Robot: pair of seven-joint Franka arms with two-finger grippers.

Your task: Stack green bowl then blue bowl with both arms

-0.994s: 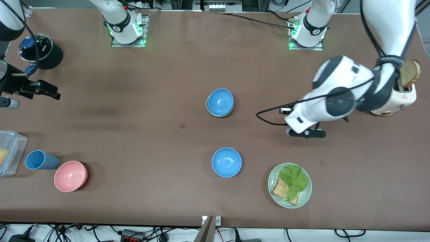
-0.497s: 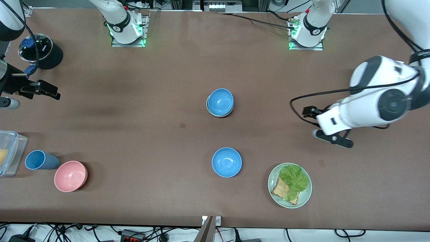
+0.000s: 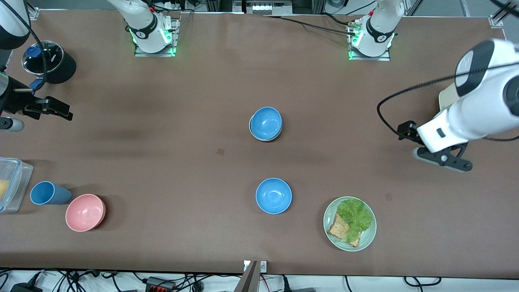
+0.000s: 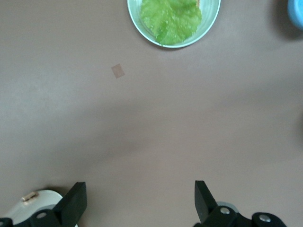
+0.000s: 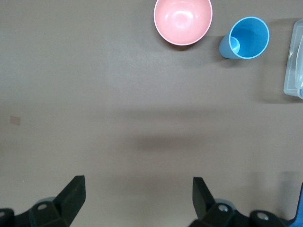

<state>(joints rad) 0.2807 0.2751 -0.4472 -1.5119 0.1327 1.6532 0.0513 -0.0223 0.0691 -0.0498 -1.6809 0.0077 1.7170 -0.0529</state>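
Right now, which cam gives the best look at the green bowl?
Front view, though only partly: the green bowl shows just as a pale rim under the blue bowl nested in it, mid-table. The left wrist view and the right wrist view do not show it at all.

green bowl (image 3: 251,129) mostly hidden under blue bowl (image 3: 266,123) — clear container (image 3: 12,182) cut off

I see a pink bowl (image 3: 85,212) beside a blue cup (image 3: 48,193), and a green plate (image 3: 368,237) with lettuce (image 3: 354,215) and bread (image 3: 337,228).
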